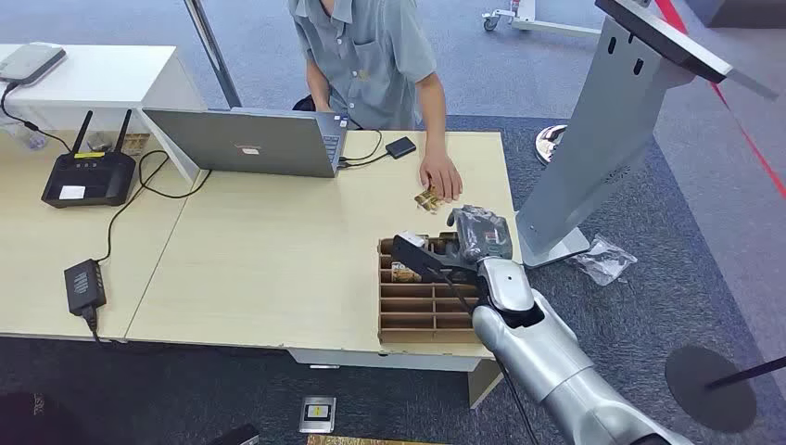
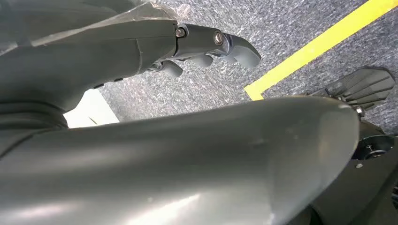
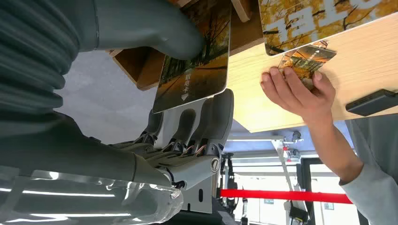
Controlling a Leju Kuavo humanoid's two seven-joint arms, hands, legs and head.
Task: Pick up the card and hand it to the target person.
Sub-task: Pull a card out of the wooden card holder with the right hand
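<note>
Card (image 3: 195,70) sits pinched between the right hand's (image 1: 480,232) thumb and darker fingers (image 3: 220,112), an autumn-tree print with white characters on its face. In the head view that hand hovers over the far right end of the cardboard slotted tray (image 1: 408,320), which lies at the table's (image 1: 269,269) near right corner, close to both the front and right edges. The card's long axis runs away from the fingers toward the tray's compartments; I cannot tell whether its edge touches the wood.

Just beyond the tray, a person's hand (image 1: 443,176) rests fingertips-down on the table near the right edge, covering other cards (image 1: 426,197). A bare strip of tabletop separates it from the robot's hand. Off the right edge, the grey kiosk stand (image 1: 593,139) rises close beside the arm. A laptop (image 1: 246,141) and a small black box (image 1: 400,146) stand along the far edge, close together.

The left hand (image 2: 206,49) hangs over carpet, fingers curled in around nothing.
</note>
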